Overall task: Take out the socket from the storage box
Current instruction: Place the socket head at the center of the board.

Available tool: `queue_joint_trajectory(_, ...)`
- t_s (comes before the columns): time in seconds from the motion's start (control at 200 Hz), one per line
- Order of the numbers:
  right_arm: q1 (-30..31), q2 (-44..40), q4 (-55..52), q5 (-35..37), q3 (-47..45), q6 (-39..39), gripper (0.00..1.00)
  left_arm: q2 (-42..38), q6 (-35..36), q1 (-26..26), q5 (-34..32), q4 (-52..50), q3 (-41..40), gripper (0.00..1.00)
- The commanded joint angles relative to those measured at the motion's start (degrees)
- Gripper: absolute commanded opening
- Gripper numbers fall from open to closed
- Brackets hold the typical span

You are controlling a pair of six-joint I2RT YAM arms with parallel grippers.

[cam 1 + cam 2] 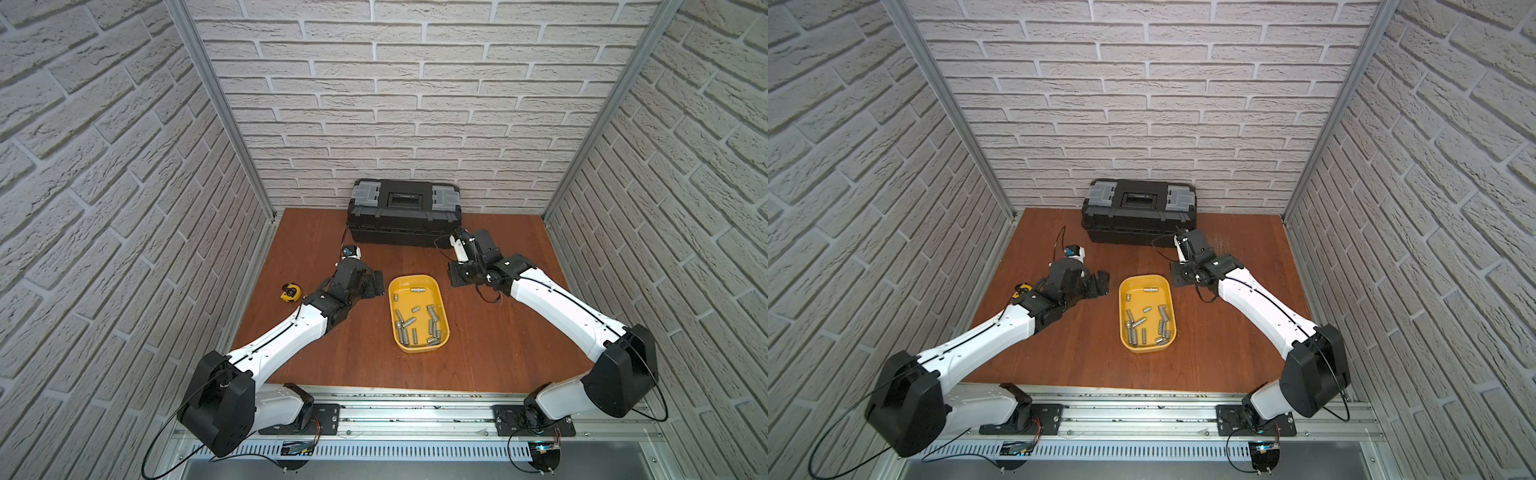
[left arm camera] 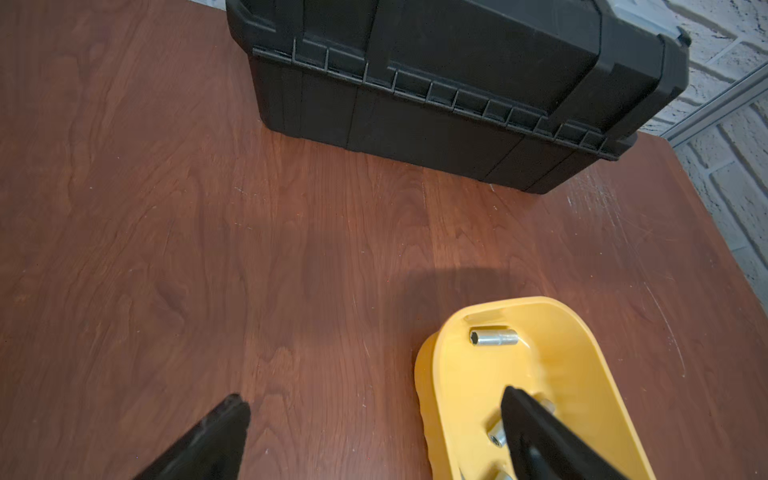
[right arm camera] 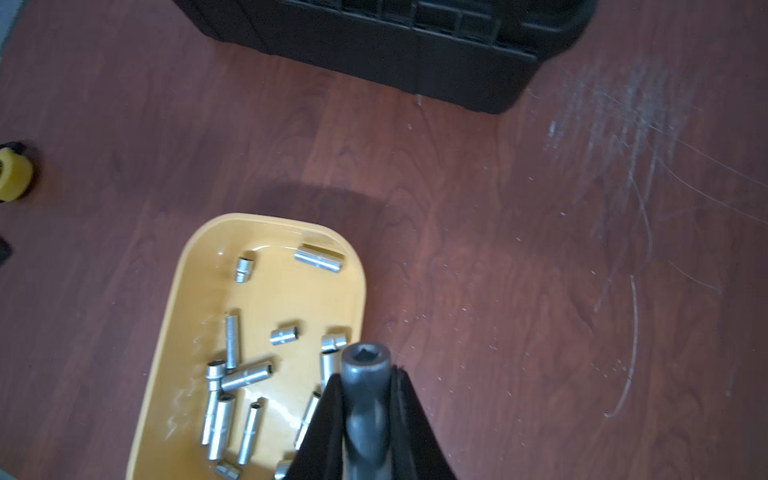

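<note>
Wooden table (image 1: 498, 332) fills the lower middle of both top views.

Black toolbox (image 1: 405, 212) sits at upper centre against the back wall. Lid down; judged not part of this job, parked out of the way.

Storage box (image 1: 426, 299), the yellow tray, lies at frame centre between the two arms, probably so either can reach it.

Left gripper (image 2: 374, 397) is just left of the tray in a top view. Fingers spread wide, nothing between them. The wrist view shows one finger (image 2: 540, 432) in front of the tray. Reads as standby or lining up for another pick.

Right gripper (image 3: 368, 374) is just off the tray's upper right corner, over bare wood. It is clamped on a socket.

Yellow tape measure (image 1: 289, 292) lies at centre left, well apart from the tray and unused.

Loose sockets (image 1: 409, 328) lie scattered on their sides in the tray, mostly toward its lower end.

Held socket (image 3: 366, 359) looks dark, gripped across its sides with the open end pointing forward. It is outside the tray rim, so extraction looks done and set-down is the likely next step. Risk: a round body may roll once released.
</note>
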Motion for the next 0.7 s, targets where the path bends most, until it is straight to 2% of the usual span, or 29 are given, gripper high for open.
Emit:
queue_joint_trajectory(0.0,-2.69,-2.33,0.22,0.54,-3.33,-0.57,0.09,0.19,0.58,-0.64,-0.78,0.50,1.59,0.98)
queue_joint_trajectory(0.225,-8.15,1.41,2.39,-2.16,-7.88,0.14,0.09,1.29,0.01,-1.36,-0.82,0.67,1.75,0.98)
queue_joint_trajectory(0.695,-10.50,14.68,8.47,-3.52,-9.59,0.81,0.09,5.27,0.98,-4.46,-1.17,-0.96,5.30,0.98)
